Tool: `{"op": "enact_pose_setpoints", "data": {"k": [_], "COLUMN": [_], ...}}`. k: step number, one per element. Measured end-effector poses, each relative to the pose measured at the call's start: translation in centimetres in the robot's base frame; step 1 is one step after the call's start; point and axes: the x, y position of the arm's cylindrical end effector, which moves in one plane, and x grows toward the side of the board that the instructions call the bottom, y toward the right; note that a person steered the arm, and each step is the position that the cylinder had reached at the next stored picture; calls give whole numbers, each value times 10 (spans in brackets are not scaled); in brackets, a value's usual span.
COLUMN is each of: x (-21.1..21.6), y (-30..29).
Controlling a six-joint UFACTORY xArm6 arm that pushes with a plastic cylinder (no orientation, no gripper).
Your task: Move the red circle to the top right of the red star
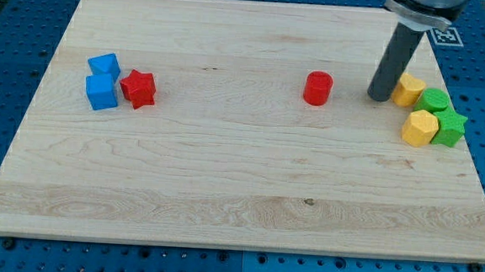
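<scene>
The red circle (318, 87) stands on the wooden board (240, 178) right of the middle, in the upper half. The red star (138, 88) lies far off at the view's left, touching the blue blocks. My tip (380, 97) rests on the board to the right of the red circle, with a clear gap between them, and just left of a yellow block.
Two blue blocks (103, 64) (102, 92) sit left of the red star. At the view's right edge a cluster holds two yellow blocks (410, 90) (419, 127), a green circle (435, 100) and a green star (450, 128).
</scene>
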Motion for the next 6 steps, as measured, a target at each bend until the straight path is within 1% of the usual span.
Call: {"op": "enact_pose_setpoints", "data": {"k": [1,2,3,6], "x": [10,1,-25,-11], "y": [-38,-57,-73,-187]}}
